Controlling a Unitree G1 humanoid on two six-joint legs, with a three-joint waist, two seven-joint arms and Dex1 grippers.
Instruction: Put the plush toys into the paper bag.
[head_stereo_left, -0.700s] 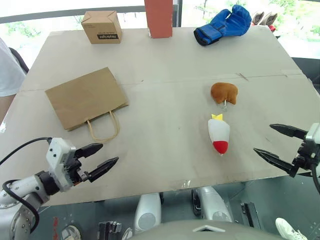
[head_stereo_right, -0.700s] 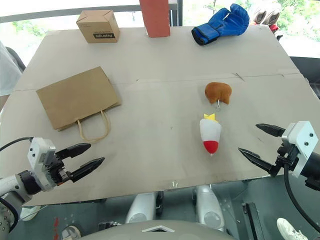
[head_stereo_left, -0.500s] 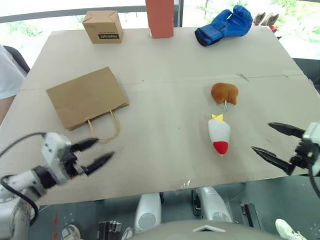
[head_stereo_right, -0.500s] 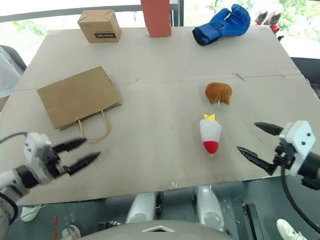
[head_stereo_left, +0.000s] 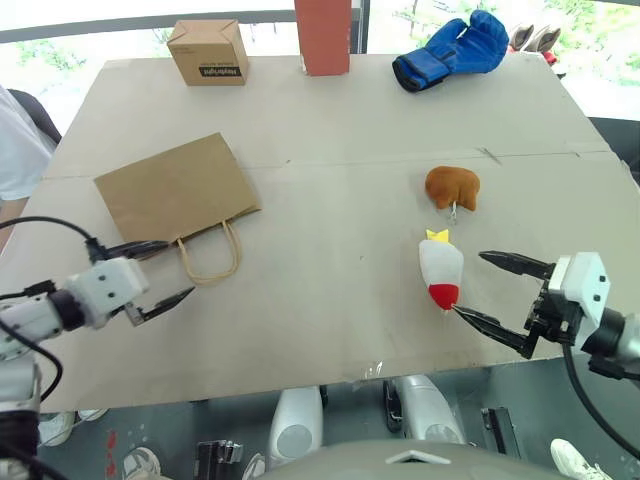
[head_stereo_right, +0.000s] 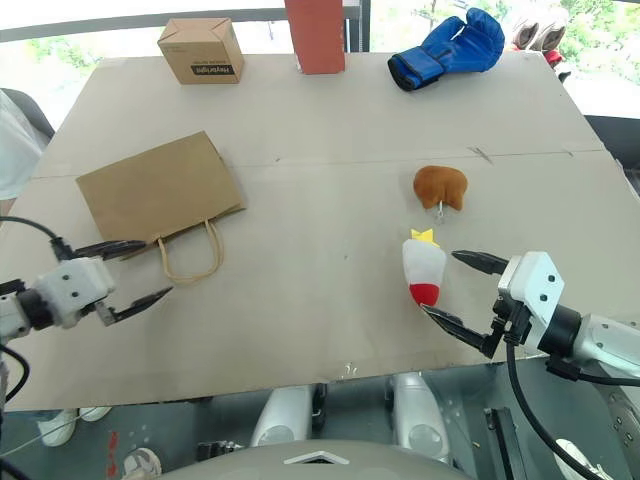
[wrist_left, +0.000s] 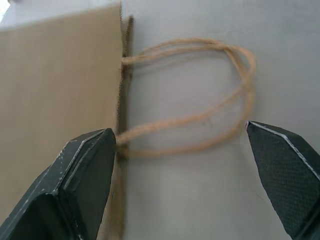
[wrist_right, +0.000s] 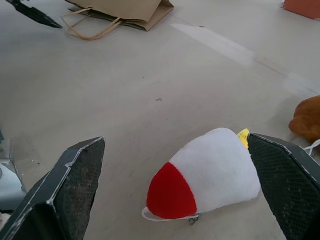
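The brown paper bag (head_stereo_left: 175, 190) lies flat at the table's left, its loop handles (head_stereo_left: 207, 256) pointing to the near edge. My left gripper (head_stereo_left: 176, 268) is open just beside the handles (wrist_left: 200, 120), which lie between its spread fingers (wrist_left: 85, 175) without touching them. The orange-brown plush toy (head_stereo_left: 452, 187) sits at the right. Just nearer lies the white plush toy (head_stereo_left: 440, 270), red tip toward me. My right gripper (head_stereo_left: 470, 283) is open right beside the white toy (wrist_right: 205, 175) and holds nothing.
At the far edge stand a small cardboard box (head_stereo_left: 207, 52), a red-orange block (head_stereo_left: 322, 35) and a blue boxing glove (head_stereo_left: 450, 50). A person's white sleeve (head_stereo_left: 15, 140) shows at the left. The table's near edge (head_stereo_left: 330, 378) runs below both grippers.
My left gripper has swung left and away from me to the bag's handles. The right gripper has moved left, up to the white toy. Both stayed open.
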